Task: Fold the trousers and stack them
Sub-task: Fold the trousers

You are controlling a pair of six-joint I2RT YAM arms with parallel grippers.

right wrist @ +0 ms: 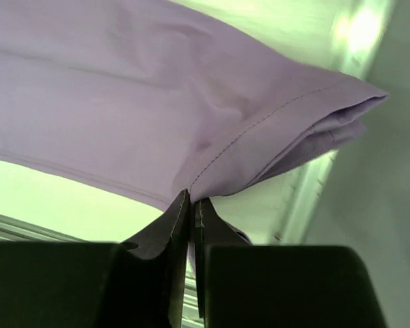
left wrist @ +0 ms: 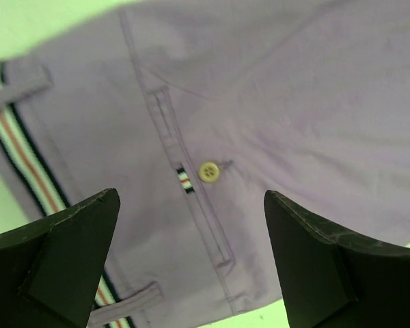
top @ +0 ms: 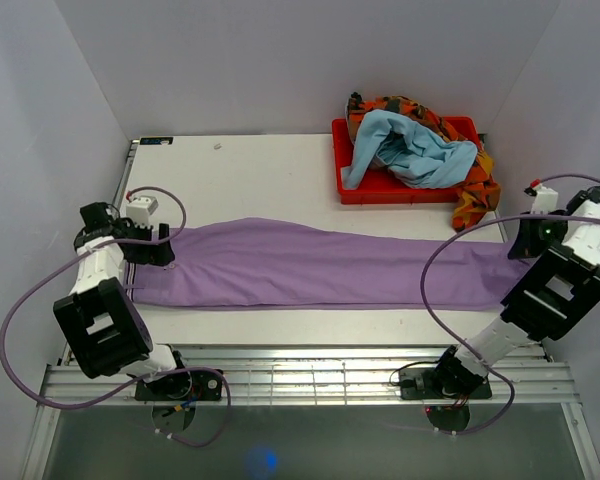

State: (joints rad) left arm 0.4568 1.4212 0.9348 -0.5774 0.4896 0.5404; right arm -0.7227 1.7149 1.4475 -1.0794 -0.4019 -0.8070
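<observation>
The lilac trousers (top: 320, 265) lie spread lengthwise across the table, waistband at the left, leg ends at the right. My left gripper (top: 163, 247) hovers open over the waistband end; the left wrist view shows the back pocket with its pale button (left wrist: 208, 171) and the striped waistband (left wrist: 24, 154) between the wide-apart fingers (left wrist: 68, 260). My right gripper (top: 525, 240) is shut on the hem of the leg ends (right wrist: 260, 140) at the table's right edge, and the cloth is lifted slightly there.
A red bin (top: 352, 160) at the back right holds a light blue garment (top: 410, 150) and an orange patterned cloth (top: 475, 195) hanging over its side. White walls enclose the table. A metal rail (top: 310, 375) runs along the near edge.
</observation>
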